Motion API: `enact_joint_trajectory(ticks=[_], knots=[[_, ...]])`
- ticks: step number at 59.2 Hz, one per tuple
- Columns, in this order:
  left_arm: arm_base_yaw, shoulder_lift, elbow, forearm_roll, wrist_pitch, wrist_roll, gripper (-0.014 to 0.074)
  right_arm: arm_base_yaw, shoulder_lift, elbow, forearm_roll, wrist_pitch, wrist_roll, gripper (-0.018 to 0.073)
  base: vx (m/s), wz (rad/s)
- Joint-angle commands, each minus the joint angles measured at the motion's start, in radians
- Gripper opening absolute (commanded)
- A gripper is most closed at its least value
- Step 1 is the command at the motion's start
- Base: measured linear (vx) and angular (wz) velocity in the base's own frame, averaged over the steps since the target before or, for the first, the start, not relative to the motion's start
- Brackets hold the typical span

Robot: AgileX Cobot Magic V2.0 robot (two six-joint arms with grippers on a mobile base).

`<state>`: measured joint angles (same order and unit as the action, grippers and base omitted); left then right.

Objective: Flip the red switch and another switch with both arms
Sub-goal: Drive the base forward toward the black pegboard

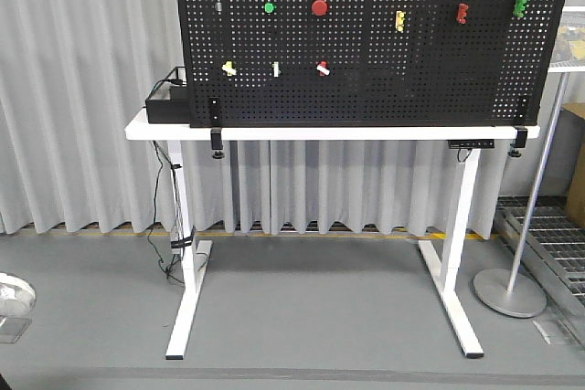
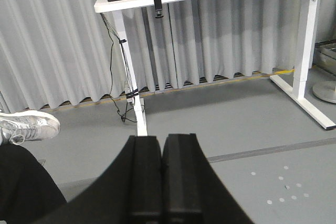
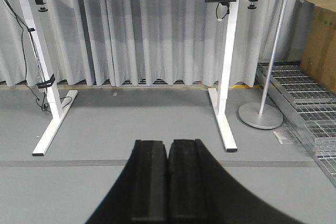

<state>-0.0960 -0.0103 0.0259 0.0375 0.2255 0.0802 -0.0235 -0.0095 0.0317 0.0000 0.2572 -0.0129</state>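
Note:
On the black pegboard (image 1: 411, 89), the red switch (image 1: 323, 68) with its white lever sits in the bottom row, right of centre-left. Another switch (image 1: 228, 68), pale yellow, is in the same row further left. Neither gripper appears in the front view. My left gripper (image 2: 162, 142) is shut with nothing in it, low over the grey floor, facing the table's left leg. Over the floor as well, my right gripper (image 3: 168, 145) is shut and empty, well short of the table. The switches do not show in either wrist view.
A slim white switch (image 1: 276, 68) stands between the two toggles. Round red buttons (image 1: 319, 7) and a green one (image 1: 269, 7) sit above. The white table (image 1: 155, 130) carries a black box (image 1: 167, 107). A lamp stand base (image 3: 259, 115) and floor grating (image 3: 310, 108) lie right; a shoe (image 2: 29, 125) lies left.

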Motion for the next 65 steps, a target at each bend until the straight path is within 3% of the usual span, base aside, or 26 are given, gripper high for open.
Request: enact_joint_trajectory(ticks=[1,65], knots=[[0.002,-0.005,0.019,-0.007,-0.080,-0.012,0.0002,0.000,-0.013,0.004,0.000,-0.085,-0.002,-0.0006,0.00,0.00],[0.002,-0.005,0.019,-0.007,-0.080,-0.012,0.0002,0.000,-0.013,0.004,0.000,-0.085,-0.002,-0.0006,0.04,0.00]])
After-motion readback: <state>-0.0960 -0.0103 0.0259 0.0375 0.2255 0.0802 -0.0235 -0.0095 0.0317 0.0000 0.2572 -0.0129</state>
